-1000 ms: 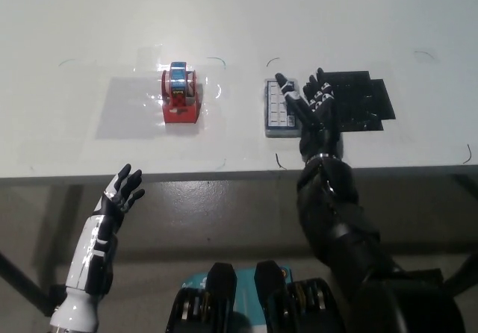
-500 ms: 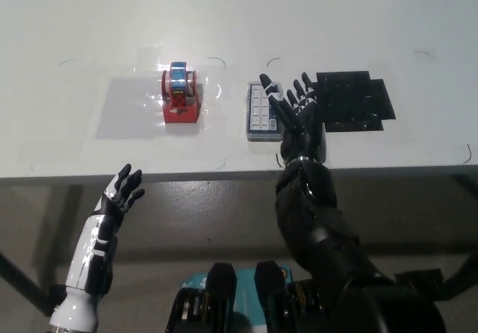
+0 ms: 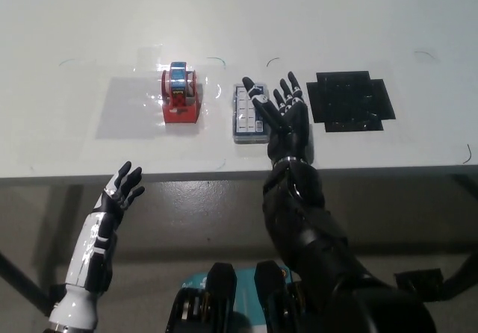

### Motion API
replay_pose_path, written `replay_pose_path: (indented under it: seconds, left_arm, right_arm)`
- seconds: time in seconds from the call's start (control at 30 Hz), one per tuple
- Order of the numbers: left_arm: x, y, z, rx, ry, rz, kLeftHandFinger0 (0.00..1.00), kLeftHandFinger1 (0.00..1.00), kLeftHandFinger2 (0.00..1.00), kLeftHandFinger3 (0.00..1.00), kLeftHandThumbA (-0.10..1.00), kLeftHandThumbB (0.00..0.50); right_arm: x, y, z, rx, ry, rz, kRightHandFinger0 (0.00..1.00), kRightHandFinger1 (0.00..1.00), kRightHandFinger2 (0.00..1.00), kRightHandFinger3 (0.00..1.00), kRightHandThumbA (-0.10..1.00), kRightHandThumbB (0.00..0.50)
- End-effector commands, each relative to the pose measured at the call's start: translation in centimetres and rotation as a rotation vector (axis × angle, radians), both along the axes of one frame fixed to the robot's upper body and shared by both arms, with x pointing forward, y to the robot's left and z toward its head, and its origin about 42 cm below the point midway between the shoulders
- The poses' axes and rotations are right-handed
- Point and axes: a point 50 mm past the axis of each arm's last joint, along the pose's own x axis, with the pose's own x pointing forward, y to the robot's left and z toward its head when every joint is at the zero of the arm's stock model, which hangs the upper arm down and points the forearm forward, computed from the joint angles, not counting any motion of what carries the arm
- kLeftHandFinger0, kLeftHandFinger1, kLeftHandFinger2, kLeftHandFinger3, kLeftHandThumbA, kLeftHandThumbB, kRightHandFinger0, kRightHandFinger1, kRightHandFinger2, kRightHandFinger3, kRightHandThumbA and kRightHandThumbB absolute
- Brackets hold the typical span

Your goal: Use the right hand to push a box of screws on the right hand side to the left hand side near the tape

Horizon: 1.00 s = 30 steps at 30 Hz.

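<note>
The box of screws is a flat grey case with a grid of pale compartments, lying on the white table a little right of the tape. My black right hand is open, its fingers spread, pressed against the box's right side. The tape is a red dispenser with a blue roll, standing to the left of the box with a gap between them. My white left hand rests open below the table's front edge at lower left.
A black cross-shaped mat lies on the table to the right of my right hand. The table's front edge runs just below the box and the hand.
My right hand has slid left across the table, pushing the box of screws off the black mat's side toward the tape. The left hand has stayed put.
</note>
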Motion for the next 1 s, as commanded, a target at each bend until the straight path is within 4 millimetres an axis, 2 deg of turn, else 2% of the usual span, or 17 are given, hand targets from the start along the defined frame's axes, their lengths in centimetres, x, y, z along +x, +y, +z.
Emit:
replay_pose_path:
  seconds: [0.0,0.53,0.7,0.8,0.83,0.97]
  left_arm:
    - [0.4,0.1,1.3,0.020,-0.053,-0.020,1.00,1.00,1.00,1.00,1.00,0.153]
    - [0.6,0.1,1.8,0.024,-0.060,-0.027,1.00,1.00,1.00,1.00,1.00,0.172]
    - [0.9,0.1,1.8,0.032,-0.067,-0.025,1.00,1.00,1.00,1.00,1.00,0.166]
    - [1.0,0.2,1.8,0.032,-0.070,-0.029,1.00,1.00,1.00,1.00,1.00,0.167]
    - [1.0,0.3,1.8,0.035,-0.072,-0.026,1.00,1.00,1.00,1.00,1.00,0.169]
    - [0.8,0.2,1.6,0.028,-0.055,-0.023,1.00,1.00,1.00,1.00,1.00,0.178]
  right_arm:
    - [0.8,3.2,4.5,0.010,-0.097,0.048,1.00,1.00,1.00,1.00,1.00,0.104]
    - [0.2,6.0,5.3,0.046,-0.085,0.098,1.00,1.00,1.00,1.00,1.00,0.052]
    - [0.3,5.8,5.2,0.024,-0.085,0.105,1.00,1.00,1.00,1.00,1.00,0.072]
    - [0.3,5.1,5.2,-0.058,-0.126,0.085,1.00,1.00,1.00,1.00,1.00,0.139]
    - [0.3,5.0,5.2,-0.070,-0.136,0.077,1.00,1.00,1.00,1.00,1.00,0.147]
    - [0.3,3.8,5.2,-0.169,-0.177,0.020,1.00,1.00,1.00,1.00,1.00,0.126]
